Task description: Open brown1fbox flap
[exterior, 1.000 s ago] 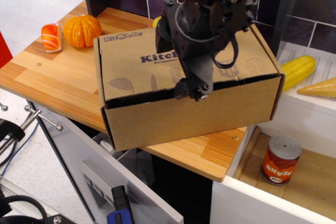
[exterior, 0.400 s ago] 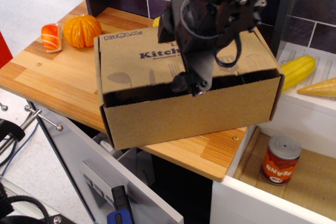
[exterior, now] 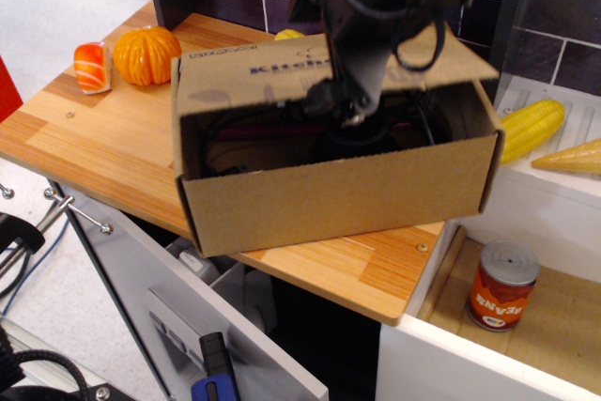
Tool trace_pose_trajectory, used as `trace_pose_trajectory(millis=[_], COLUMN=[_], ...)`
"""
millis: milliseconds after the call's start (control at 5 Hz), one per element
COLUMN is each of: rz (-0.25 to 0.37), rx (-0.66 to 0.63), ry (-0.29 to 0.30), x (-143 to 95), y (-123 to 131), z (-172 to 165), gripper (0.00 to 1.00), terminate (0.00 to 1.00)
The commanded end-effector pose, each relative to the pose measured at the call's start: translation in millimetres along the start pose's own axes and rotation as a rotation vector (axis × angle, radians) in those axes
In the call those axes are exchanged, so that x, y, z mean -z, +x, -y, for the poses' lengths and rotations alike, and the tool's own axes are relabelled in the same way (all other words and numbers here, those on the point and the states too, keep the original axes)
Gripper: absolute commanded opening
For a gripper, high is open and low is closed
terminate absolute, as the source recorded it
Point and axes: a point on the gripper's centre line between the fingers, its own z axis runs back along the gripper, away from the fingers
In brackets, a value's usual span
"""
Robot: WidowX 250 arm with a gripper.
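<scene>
Since a second ago the flap (exterior: 254,77) has risen from lying nearly flat on the brown1fbox (exterior: 338,190) to standing well up at a slant, and the tool (exterior: 340,105) has climbed with its front edge. What was only a dark slit along the front is now a wide mouth, with the shadowed inside and some dark rounded contents in view.

The box sits on the wooden worktop (exterior: 103,143), its front corner near the worktop's edge. The tool is at the flap's front edge near the middle. Motion blur and the arm's bulk hide the fingertips, so I cannot tell whether it pinches the cardboard or merely hooks under it.

In my judgement the task is more than half done: the lid is clear of the front wall and the opening is exposed. What seems left is to swing the flap further back toward the rear hinge until it stands or falls open unaided, then let go. The orange (exterior: 146,53) and the sushi piece (exterior: 91,67) lie close together on the worktop's far left.
</scene>
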Motion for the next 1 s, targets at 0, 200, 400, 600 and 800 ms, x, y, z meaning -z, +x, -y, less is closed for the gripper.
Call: trace_pose_trajectory(millis=[0, 200, 400, 600, 800], rz=[0.099, 0.164, 0.233, 0.32, 0.415], rx=[0.153, 0.266, 0.373, 0.432, 0.508], ry=[0.112, 0.114, 0.144, 0.201, 0.219], x=[-23.3, -17.3, -17.4, -6.4, 8.2], y=[-6.1, -23.3, -41.3, -58.5, -62.0], z=[-45.2, -71.4, -95.6, -116.5, -149.5], gripper=[1.0, 1.0, 1.0, 1.0, 1.0], terminate=[0.0, 0.0, 0.0, 0.0, 1.0])
